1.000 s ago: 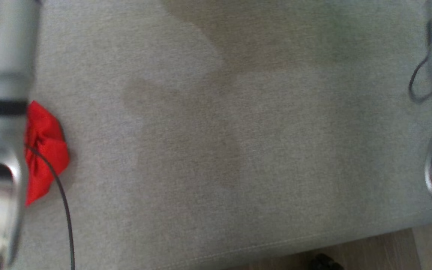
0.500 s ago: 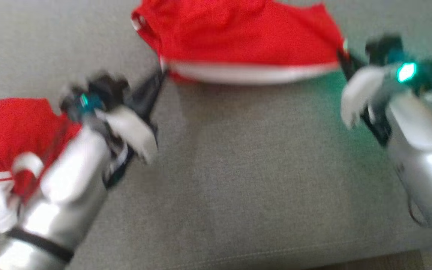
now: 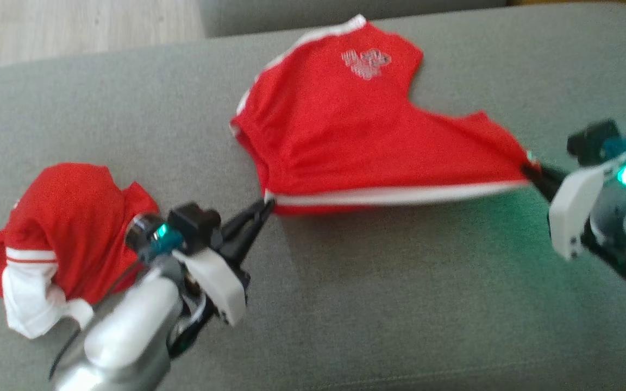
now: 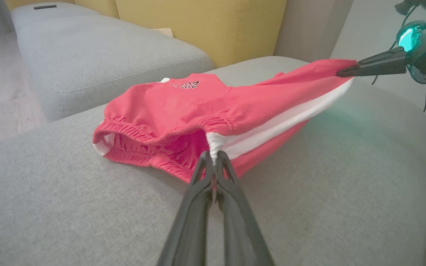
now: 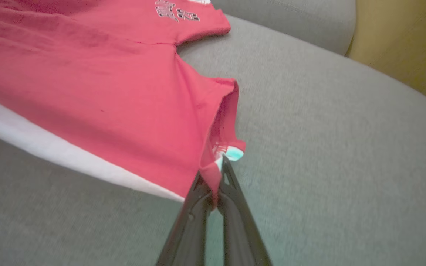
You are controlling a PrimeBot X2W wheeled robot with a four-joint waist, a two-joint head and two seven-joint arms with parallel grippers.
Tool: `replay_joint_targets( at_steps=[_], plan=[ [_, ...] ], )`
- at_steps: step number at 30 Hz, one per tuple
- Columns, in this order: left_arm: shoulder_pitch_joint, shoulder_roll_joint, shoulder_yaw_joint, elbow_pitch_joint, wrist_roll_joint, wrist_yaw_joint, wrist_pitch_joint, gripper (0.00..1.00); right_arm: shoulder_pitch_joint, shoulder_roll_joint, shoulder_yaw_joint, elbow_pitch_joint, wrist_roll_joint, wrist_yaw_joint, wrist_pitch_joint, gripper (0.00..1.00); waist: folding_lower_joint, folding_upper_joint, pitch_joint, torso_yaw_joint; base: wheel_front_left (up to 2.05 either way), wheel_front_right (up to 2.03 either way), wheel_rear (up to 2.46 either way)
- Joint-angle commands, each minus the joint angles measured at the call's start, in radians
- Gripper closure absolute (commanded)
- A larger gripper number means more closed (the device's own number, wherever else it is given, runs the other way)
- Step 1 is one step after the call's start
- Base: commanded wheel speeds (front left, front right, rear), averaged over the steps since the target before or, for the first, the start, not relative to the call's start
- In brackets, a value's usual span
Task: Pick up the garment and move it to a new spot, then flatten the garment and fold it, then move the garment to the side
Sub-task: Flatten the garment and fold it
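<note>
The garment [image 3: 356, 141] is a pair of red shorts with a white side stripe and a small printed logo, stretched across the grey cushion [image 3: 400, 304]. My left gripper [image 3: 267, 205] is shut on its waistband corner, where the white stripe meets the elastic [image 4: 213, 147]. My right gripper [image 3: 533, 169] is shut on the leg-hem corner at the other end of the stripe [image 5: 216, 166]. Between the two grips the near edge is pulled taut and lifted slightly off the cushion, while the far leg with the logo [image 5: 176, 13] lies flat.
A second red and white garment [image 3: 57, 239] lies crumpled on the cushion to the left, close to my left forearm. Wooden floor [image 3: 74, 27] lies beyond the far-left edge. A second grey cushion [image 4: 98, 51] and yellow backrest [image 4: 205, 26] stand behind.
The head camera has tilted up, so the whole picture has shifted. Both grippers keep their hold on the shorts; the stretched shorts now sit lower in the view.
</note>
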Motion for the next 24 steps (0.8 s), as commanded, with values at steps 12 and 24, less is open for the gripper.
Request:
replay_joint_targets(
  at_steps=[12,24],
  plan=[
    [0.169,0.012,0.071,-0.163,0.009,0.001,-0.005,1.00,0.175,-0.184,-0.065,-0.209,0.128,-0.001,0.066,1.00,0.0001,-0.0001,-0.105,-0.019,0.00,0.00,0.00],
    [0.104,-0.019,0.129,-0.194,0.032,0.003,-0.005,1.00,0.175,-0.126,-0.316,-0.277,0.064,-0.001,0.144,1.00,0.0001,-0.0001,-0.013,0.029,0.00,0.00,0.00]
  ],
)
